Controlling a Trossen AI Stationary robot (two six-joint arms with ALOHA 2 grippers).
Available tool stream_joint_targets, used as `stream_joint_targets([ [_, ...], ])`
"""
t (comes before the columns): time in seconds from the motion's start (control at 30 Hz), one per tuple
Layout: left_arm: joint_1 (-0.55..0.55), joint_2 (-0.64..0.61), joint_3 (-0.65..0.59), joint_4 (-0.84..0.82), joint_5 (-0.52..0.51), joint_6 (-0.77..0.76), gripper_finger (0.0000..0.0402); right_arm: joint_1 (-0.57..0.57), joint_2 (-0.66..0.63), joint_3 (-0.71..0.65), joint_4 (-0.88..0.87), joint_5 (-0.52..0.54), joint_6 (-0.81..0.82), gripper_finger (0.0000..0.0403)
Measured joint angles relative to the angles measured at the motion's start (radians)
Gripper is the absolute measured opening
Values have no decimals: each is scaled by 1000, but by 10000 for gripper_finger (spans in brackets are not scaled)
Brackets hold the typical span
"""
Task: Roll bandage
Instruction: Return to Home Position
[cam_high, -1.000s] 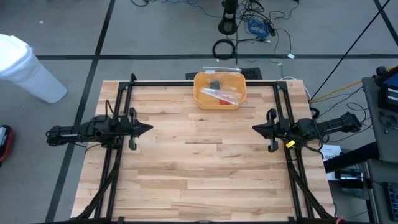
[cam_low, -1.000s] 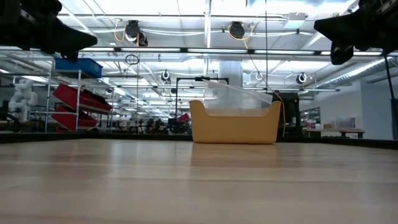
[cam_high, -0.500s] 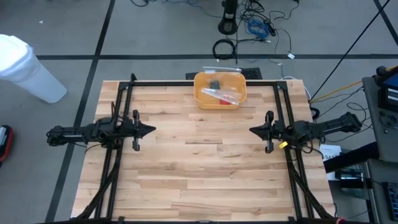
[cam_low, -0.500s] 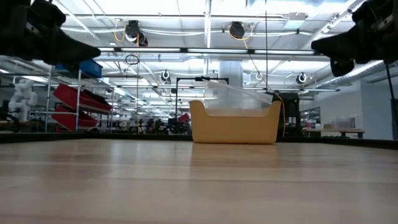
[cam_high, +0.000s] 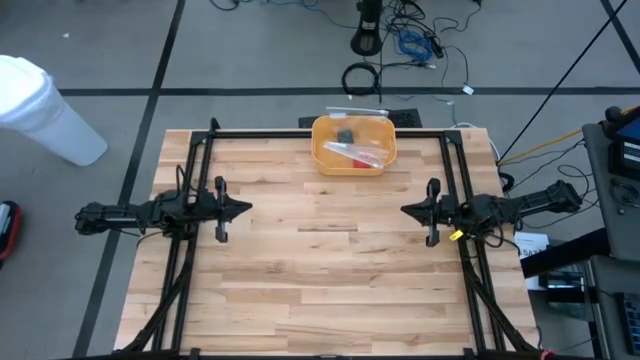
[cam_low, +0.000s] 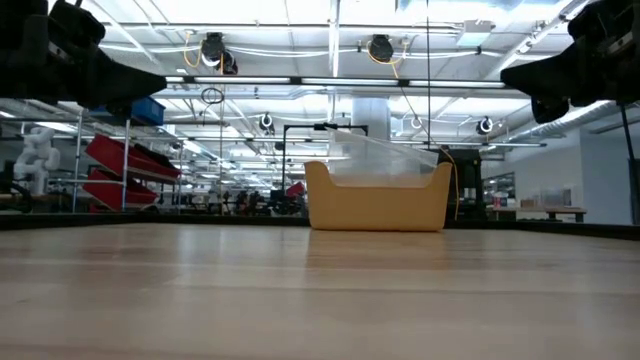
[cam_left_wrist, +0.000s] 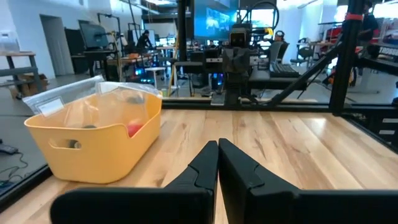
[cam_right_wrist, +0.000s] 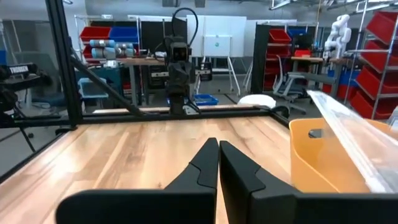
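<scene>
Both my arms have crept a little inward over the table since a second ago. Over the last half second I can make out hardly any shift.

My left pincer and my right pincer point straight at each other from opposite sides, well apart. Each arm is stretched out level. The low view shows both hanging high above the wood, with their bodies cut off at the upper corners. Each wrist view shows my fingers pressed together into a closed wedge with nothing between them.

The bandage is in the yellow bin at the middle of the table's far edge, inside the clear zip bag. From above I see only a thin red streak through the crinkled plastic. My left wrist view shows a red blur behind the film, and I cannot tell its shape. In the low view the bin wall hides it, and only the bag pokes above the rim. A small dark object also sits in the bin, and I cannot tell what it is.
</scene>
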Motion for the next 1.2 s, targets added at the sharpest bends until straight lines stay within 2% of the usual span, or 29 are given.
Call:
stream_joint_targets([
  [0.2, 13, 2, 0, -3, 9, -3, 17, 0, 0, 0, 13, 3, -12, 0],
  [0.43, 22, 7, 0, -4, 8, 8, 17, 0, 0, 0, -69, 5, -17, 0],
  [1.2, 25, 9, 0, -6, 10, 24, 17, 0, 0, 0, -70, 5, -1, 0],
])
